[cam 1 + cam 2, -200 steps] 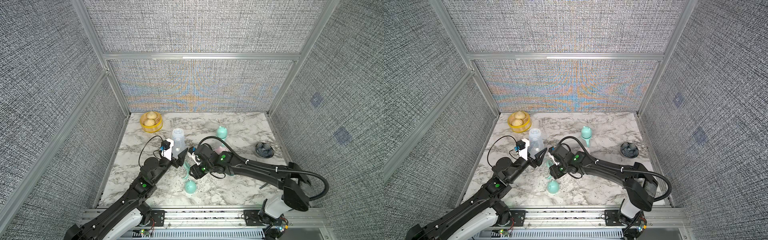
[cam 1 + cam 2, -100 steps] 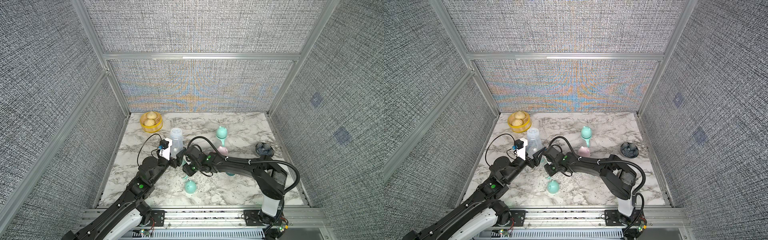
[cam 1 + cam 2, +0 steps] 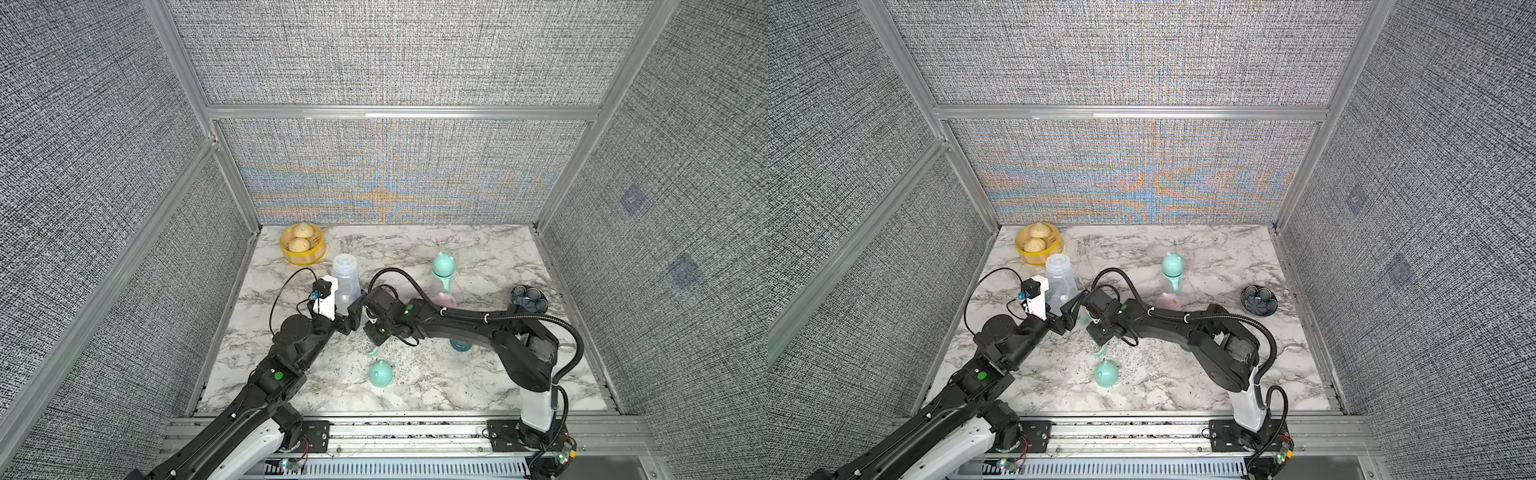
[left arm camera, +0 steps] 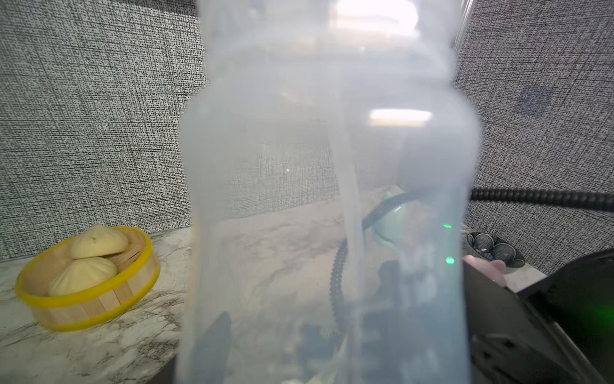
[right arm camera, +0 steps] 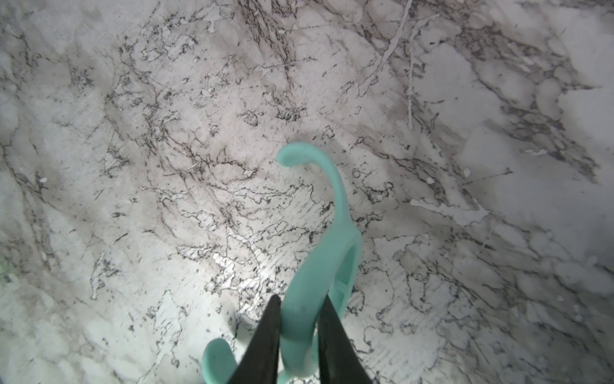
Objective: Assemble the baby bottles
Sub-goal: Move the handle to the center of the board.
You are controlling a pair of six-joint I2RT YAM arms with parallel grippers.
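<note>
A white counter (image 3: 478,249) veined in grey and black like marble forms the floor of a booth. Three walls of grey woven fabric rise straight from its edges: the left wall (image 3: 83,187), the back wall (image 3: 386,54) and the right wall (image 3: 685,124). Pale aluminium posts (image 3: 235,178) stand at the counter's two far corners, and a crossbar (image 3: 399,112) of the same metal runs across the back wall. Below that bar the weave shimmers in blue and orange bands — strongest at the middle. Two darker square patches (image 3: 632,199) show on the right wall. A metal rail (image 3: 415,432) borders the counter's near edge. In the right wrist view a bright glare (image 5: 239,266) lies on the marbled surface.
</note>
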